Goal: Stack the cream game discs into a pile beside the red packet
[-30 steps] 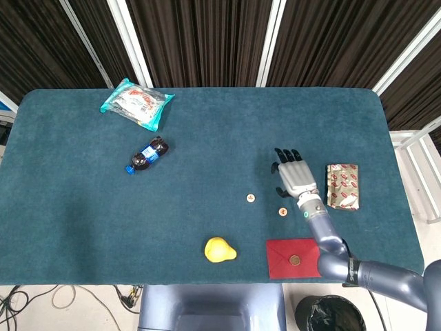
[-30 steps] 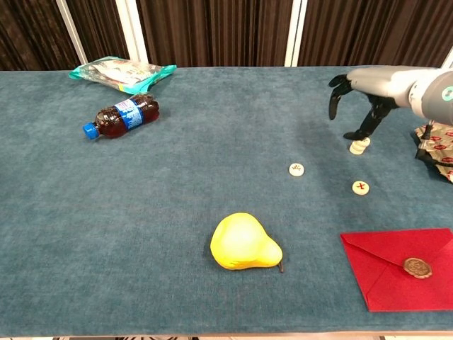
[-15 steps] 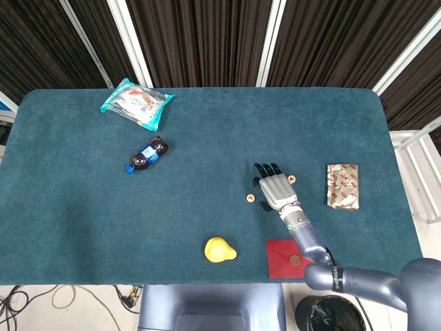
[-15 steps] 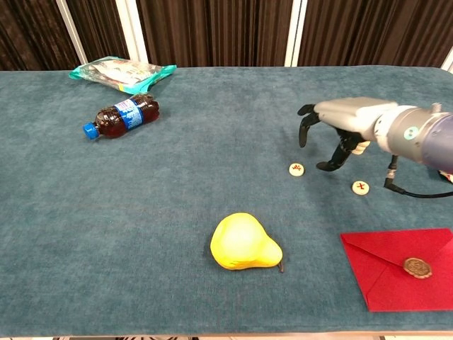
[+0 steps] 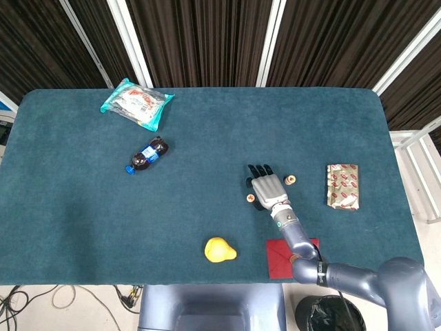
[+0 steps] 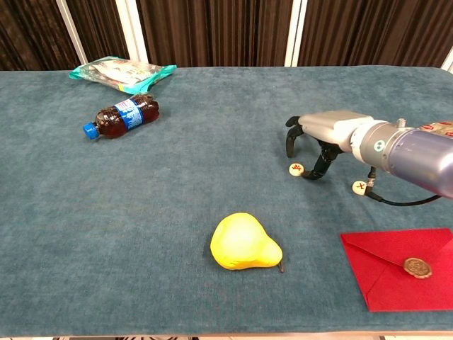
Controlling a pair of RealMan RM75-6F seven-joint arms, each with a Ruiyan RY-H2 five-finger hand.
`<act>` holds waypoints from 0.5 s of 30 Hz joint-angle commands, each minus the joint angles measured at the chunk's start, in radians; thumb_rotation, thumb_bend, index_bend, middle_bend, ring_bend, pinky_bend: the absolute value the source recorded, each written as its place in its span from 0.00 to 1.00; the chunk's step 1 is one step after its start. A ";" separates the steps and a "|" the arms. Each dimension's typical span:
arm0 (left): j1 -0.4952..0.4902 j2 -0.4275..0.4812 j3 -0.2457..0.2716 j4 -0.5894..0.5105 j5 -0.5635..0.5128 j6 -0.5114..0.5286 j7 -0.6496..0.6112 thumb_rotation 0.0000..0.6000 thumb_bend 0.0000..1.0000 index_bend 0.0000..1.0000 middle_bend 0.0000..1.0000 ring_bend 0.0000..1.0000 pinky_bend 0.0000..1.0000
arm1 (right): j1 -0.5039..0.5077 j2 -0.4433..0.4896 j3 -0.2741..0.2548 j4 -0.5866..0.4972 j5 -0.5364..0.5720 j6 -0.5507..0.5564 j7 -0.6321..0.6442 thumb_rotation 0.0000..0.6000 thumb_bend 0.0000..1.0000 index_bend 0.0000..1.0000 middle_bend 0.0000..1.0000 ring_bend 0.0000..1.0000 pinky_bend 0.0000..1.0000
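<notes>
Currently: teal surface (image 5: 207, 138) carrying red packet (image 6: 396, 269) at near right edge. Right hand (image 6: 322, 138) arched above leftmost cream disc (image 6: 296, 169), fingers (image 6: 312, 172) spread, holding nothing, positioned for pickup. Second disc (image 6: 361, 187) just beside, unstacked.

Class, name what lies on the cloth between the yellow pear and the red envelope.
Nothing: between pear and red envelope, the chest view shows only bare teal cloth.

Teal table (image 5: 207, 227) under my cameras. Far left corner: a snack bag (image 5: 136, 103), teal-edged, lying flat. Just nearer me, a small dark-drink bottle (image 5: 146, 156) on its side, blue cap pointing left. A yellow pear (image 6: 244, 243) near the front edge. Right side: a patterned foil packet (image 5: 342, 186).
</notes>
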 commanded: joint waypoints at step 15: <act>-0.001 0.001 0.000 0.000 -0.002 -0.004 -0.003 1.00 0.63 0.05 0.00 0.00 0.00 | -0.006 -0.017 0.005 0.011 -0.018 -0.005 0.007 1.00 0.38 0.48 0.00 0.00 0.00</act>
